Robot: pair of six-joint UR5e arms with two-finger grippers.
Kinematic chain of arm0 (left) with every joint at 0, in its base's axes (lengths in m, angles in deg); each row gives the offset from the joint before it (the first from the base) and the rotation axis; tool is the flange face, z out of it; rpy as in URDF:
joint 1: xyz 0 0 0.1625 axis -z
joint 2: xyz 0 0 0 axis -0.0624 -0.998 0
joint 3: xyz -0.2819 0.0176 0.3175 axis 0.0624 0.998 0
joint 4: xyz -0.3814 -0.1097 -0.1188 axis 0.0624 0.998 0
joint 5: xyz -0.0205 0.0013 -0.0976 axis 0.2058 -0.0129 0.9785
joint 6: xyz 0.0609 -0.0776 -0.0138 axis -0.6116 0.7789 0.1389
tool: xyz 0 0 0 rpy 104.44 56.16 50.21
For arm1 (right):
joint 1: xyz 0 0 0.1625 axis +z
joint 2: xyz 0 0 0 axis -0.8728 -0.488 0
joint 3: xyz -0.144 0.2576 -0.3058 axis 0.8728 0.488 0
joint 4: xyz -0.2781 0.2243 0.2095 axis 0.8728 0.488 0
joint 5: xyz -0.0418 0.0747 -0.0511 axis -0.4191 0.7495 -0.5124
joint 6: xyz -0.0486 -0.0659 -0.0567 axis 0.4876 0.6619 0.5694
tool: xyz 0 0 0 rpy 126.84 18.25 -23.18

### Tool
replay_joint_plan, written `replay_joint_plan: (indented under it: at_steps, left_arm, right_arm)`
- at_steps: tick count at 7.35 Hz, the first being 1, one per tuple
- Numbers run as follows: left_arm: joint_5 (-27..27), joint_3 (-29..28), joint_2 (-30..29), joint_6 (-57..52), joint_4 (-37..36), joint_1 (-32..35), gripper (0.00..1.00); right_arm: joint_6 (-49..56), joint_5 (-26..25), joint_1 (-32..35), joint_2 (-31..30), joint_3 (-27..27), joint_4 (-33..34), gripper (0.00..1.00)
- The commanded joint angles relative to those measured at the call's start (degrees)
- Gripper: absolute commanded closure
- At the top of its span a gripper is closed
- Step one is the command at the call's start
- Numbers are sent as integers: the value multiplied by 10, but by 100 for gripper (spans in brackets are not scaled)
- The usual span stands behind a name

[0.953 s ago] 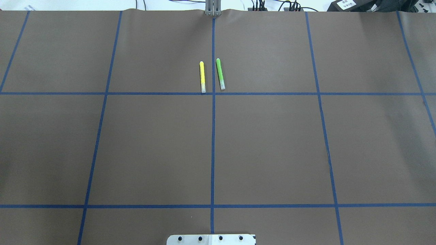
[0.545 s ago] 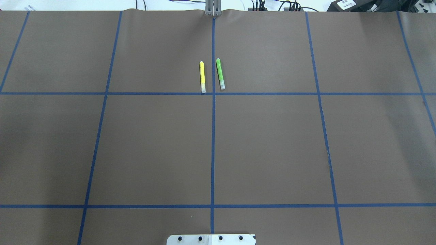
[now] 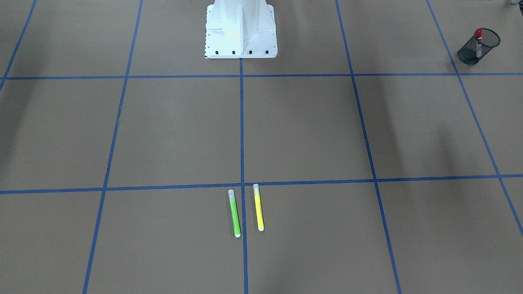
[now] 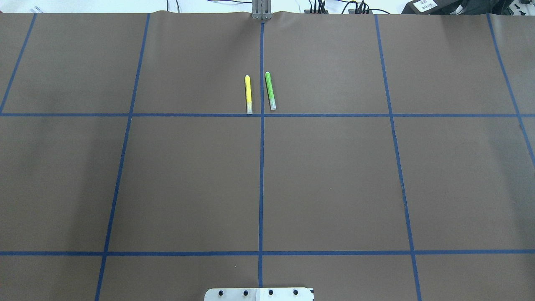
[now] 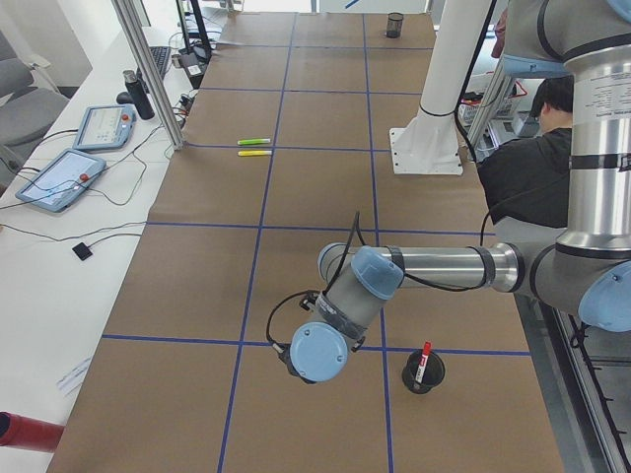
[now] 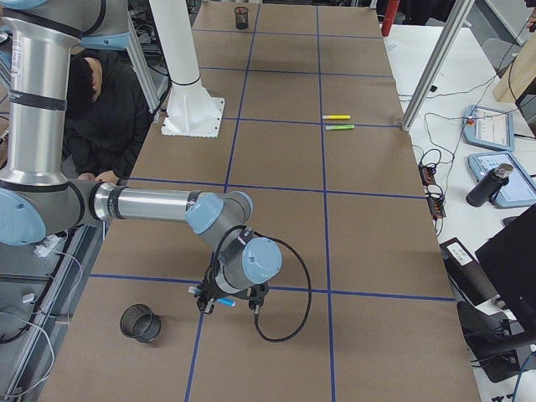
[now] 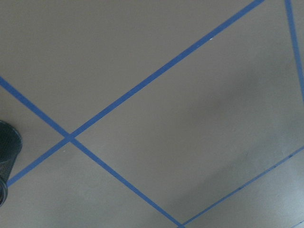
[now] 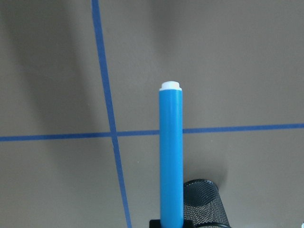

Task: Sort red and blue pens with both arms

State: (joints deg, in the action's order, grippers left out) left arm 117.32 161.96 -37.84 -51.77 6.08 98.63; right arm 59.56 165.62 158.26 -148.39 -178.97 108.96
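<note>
The blue pen (image 8: 171, 156) sticks out of my right gripper (image 8: 171, 222), which is shut on its lower end; the white tip points away from the camera. In the exterior right view that gripper (image 6: 219, 301) hovers over the table, right of an empty black mesh cup (image 6: 141, 322). The red pen (image 5: 422, 363) stands in another black mesh cup (image 5: 424, 374), also seen in the front-facing view, red pen (image 3: 478, 37). My left gripper (image 5: 284, 347) hangs left of that cup; I cannot tell whether it is open or shut.
A yellow pen (image 4: 248, 95) and a green pen (image 4: 270, 90) lie side by side at the far middle of the brown mat. The white robot base (image 3: 240, 32) stands at the near edge. A person (image 5: 523, 168) sits behind the robot.
</note>
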Motion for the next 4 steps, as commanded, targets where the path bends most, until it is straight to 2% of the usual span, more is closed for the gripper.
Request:
replay_joint_plan:
  at_steps: [1,3,4]
  left_arm:
    - [0,1,-12,46,72,-3,0]
    - [-1,-38,-11,101,186,-5,0]
    - [-1,-55,-12,102,211,-6,0]
  right_arm:
    - [48,-26,38,-62,4,1,100]
    - [115,-89,119,-72,5,77,100]
    - [126,-123,152,-73,6,102,100]
